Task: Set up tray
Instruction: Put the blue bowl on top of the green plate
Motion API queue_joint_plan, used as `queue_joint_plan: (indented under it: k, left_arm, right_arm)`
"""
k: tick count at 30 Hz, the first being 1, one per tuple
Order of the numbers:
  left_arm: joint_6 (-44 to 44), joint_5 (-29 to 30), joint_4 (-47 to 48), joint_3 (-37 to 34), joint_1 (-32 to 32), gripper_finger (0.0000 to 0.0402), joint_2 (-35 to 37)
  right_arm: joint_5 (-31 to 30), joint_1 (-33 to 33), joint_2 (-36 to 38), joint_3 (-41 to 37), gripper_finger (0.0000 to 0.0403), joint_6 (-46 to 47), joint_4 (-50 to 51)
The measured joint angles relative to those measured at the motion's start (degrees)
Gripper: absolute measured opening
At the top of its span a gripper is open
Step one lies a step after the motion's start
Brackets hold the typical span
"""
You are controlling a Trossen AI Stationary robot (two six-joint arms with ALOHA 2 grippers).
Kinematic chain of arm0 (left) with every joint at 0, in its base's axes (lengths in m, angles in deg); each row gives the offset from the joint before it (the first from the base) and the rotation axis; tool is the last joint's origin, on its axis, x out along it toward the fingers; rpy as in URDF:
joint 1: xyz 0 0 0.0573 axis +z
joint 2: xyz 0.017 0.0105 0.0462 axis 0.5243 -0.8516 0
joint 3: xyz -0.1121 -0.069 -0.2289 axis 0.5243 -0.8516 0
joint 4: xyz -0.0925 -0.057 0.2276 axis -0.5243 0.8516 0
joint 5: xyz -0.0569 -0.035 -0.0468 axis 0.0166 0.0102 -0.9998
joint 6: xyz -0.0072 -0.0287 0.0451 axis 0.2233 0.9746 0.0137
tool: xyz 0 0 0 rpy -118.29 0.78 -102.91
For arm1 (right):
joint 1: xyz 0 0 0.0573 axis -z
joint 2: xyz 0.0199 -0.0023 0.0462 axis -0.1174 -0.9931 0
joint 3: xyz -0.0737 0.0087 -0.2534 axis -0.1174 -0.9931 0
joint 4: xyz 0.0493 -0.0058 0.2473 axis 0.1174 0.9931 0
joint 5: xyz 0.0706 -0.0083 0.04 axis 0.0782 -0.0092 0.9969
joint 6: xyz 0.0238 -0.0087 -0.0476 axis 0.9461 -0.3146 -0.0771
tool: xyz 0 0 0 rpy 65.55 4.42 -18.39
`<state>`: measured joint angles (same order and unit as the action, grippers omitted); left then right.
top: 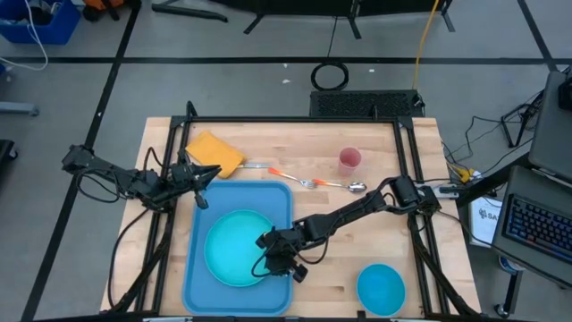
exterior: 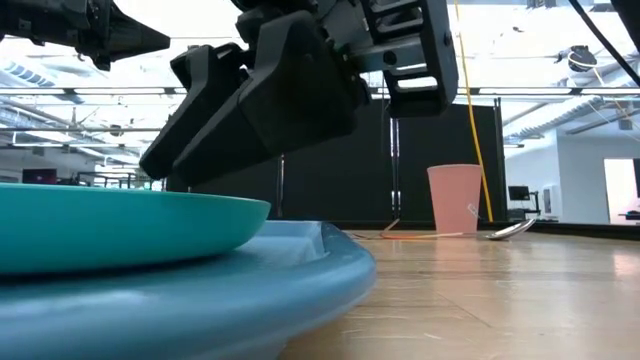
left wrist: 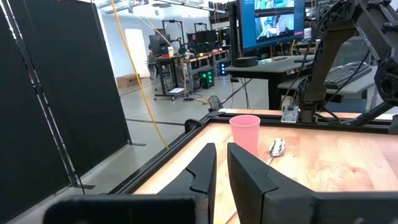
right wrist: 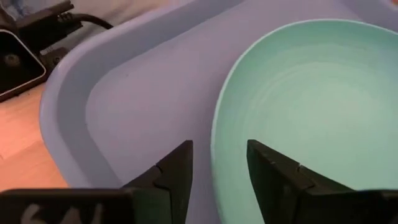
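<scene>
A large light-blue tray (top: 198, 277) lies on the wooden table (top: 384, 241) with a round turquoise plate (top: 234, 248) resting inside it, and the right gripper (top: 279, 258) sits at the plate's right edge, its fingers seemingly parted around the rim, though that is hard to make out from above. The left gripper (top: 202, 183) hovers near the tray's far left corner, beside a yellow cloth (top: 214, 154). Beyond the tray lie an orange-handled utensil (top: 281, 173) and a spoon (top: 347, 186), with a pink cup (top: 349, 161) just behind them, and a small blue bowl (top: 381, 289) stands well apart at the near right.
</scene>
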<state>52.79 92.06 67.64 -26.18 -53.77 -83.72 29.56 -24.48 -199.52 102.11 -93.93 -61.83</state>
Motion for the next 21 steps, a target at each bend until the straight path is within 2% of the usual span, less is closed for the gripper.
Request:
queue_joint_plan:
  k: [8, 14, 16, 19, 21]
  left_arm:
    - [0.0, 0.0, 0.3, 0.0, 0.0, 0.0044, 0.0]
    - [0.6, 0.0, 1.0, 0.0, 0.0, 0.0044, 0.0]
    - [0.7, 0.0, 1.0, 0.0, 0.0, 0.0044, 0.0]
    - [1.0, 0.0, 1.1, 0.0, 0.0, 0.0044, 0.0]
    - [1.1, 0.0, 1.2, 0.0, 0.0, 0.0044, 0.0]
  right_arm:
    - [-2.4, -0.4, 3.4, 0.0, 0.014, 1.0, 3.1]
    - [-3.8, -0.2, 8.2, 0.0, 0.0139, 3.3, 9.6]
    - [-7.4, 0.0, 9.7, 0.0, 0.0139, 3.8, 11.9]
    - [-16.9, 0.3, 11.6, 0.0, 0.0139, 4.3, 15.2]
    - [-21.2, 0.8, 12.5, 0.0, 0.0139, 4.8, 18.4]
